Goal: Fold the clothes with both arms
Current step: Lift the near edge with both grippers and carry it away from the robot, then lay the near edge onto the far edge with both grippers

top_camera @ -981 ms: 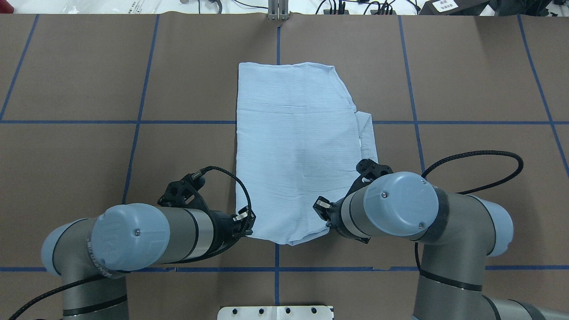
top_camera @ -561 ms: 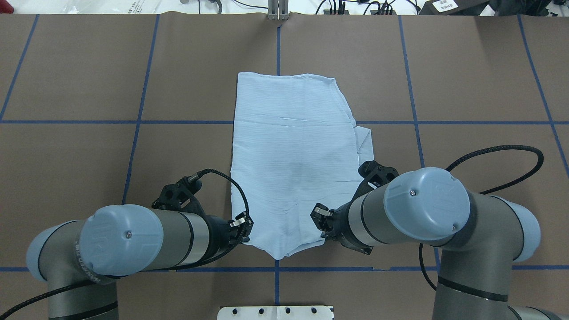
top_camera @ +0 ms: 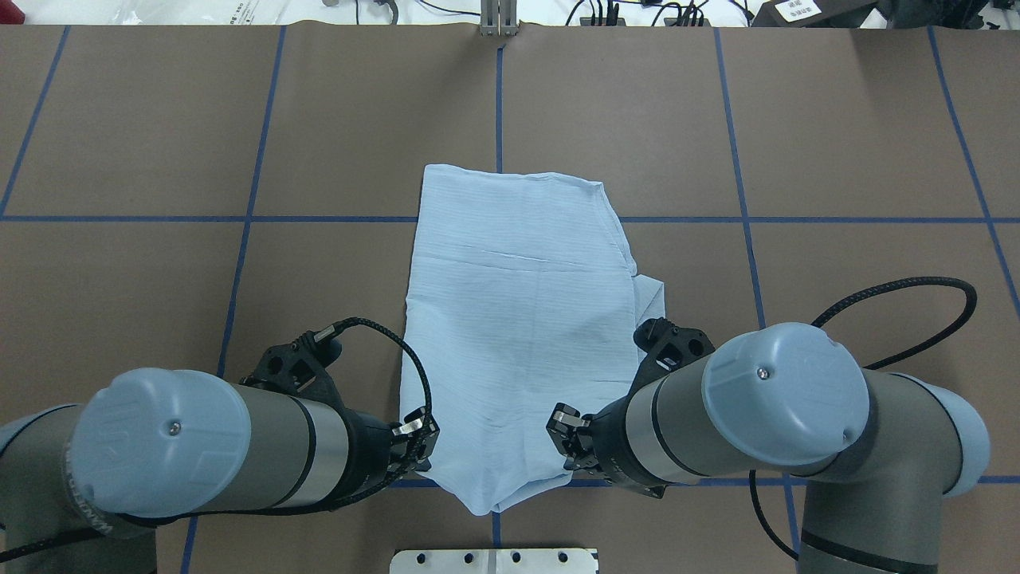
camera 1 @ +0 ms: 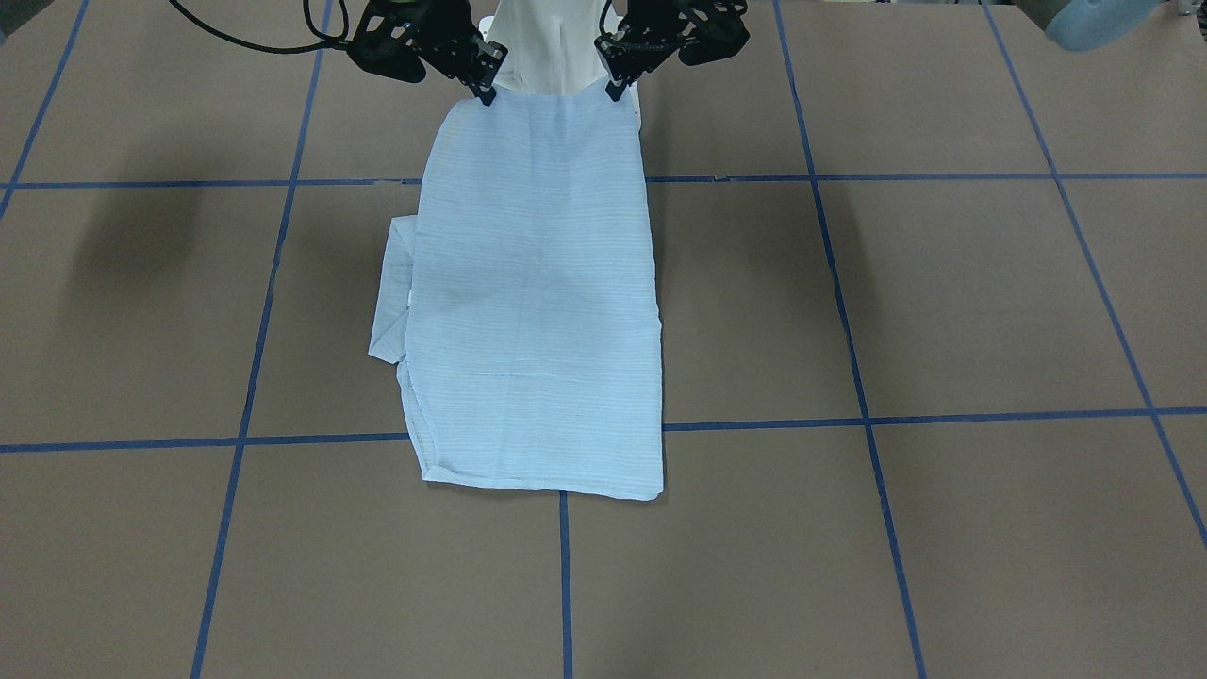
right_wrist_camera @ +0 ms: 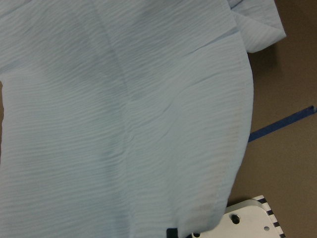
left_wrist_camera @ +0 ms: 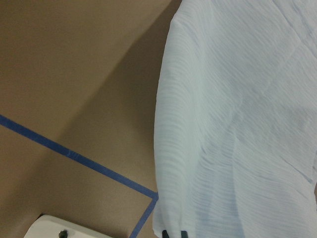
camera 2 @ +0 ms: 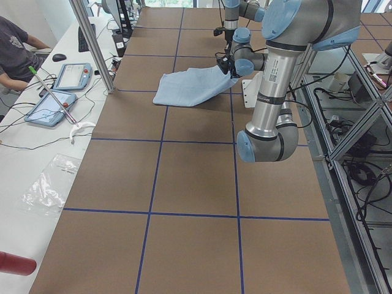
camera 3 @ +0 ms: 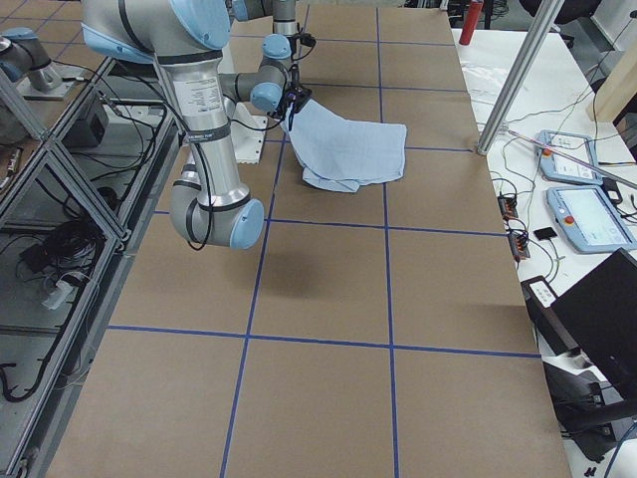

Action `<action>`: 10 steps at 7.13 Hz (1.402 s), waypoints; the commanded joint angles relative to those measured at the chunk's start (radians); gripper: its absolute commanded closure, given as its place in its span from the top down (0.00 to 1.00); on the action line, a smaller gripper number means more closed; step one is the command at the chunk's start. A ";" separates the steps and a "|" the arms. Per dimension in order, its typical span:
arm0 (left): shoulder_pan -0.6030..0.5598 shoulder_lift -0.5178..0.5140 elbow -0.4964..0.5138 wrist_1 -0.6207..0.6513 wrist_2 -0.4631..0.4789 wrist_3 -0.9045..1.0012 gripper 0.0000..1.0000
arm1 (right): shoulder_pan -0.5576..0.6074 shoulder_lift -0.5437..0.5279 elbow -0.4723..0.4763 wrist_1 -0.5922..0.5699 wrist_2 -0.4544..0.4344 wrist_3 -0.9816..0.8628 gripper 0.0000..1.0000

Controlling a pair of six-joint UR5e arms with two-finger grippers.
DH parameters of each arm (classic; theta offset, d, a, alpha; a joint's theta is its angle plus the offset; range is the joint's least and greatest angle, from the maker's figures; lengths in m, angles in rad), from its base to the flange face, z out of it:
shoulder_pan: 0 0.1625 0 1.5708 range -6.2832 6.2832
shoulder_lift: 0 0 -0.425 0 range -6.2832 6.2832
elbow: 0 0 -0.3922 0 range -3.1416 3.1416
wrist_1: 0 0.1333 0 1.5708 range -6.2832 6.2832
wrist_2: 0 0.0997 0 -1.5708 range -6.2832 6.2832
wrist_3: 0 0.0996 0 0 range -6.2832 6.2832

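The pale light-blue shirt (top_camera: 510,319) lies folded into a long strip on the brown table, its far end flat and its near end lifted. It also shows in the front view (camera 1: 537,302) and fills both wrist views (left_wrist_camera: 237,124) (right_wrist_camera: 124,124). My left gripper (top_camera: 414,450) is shut on the near left corner of the shirt. My right gripper (top_camera: 567,446) is shut on the near right corner. In the front view the left gripper (camera 1: 613,87) and the right gripper (camera 1: 486,91) hold the hem taut between them. A folded flap (top_camera: 652,291) sticks out on the shirt's right side.
The white pedestal plate (top_camera: 494,560) sits just behind the held hem at the table's near edge. Blue tape lines (top_camera: 247,219) grid the brown table. Cables and a metal post (top_camera: 498,20) line the far edge. An operator (camera 2: 15,46) and tablets sit beyond it.
Both arms have drawn back toward the robot's base with the near hem held. The whole shirt has slid toward the near edge of the table.
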 commanded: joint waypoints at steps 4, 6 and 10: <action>-0.190 -0.037 0.184 -0.170 -0.015 0.103 0.00 | 0.149 0.060 -0.189 0.030 -0.042 -0.139 0.00; -0.290 -0.124 0.375 -0.284 -0.037 0.160 0.00 | 0.226 0.132 -0.304 0.030 -0.040 -0.258 0.00; -0.421 -0.225 0.739 -0.597 -0.101 0.195 0.00 | 0.353 0.231 -0.487 0.078 -0.030 -0.300 0.00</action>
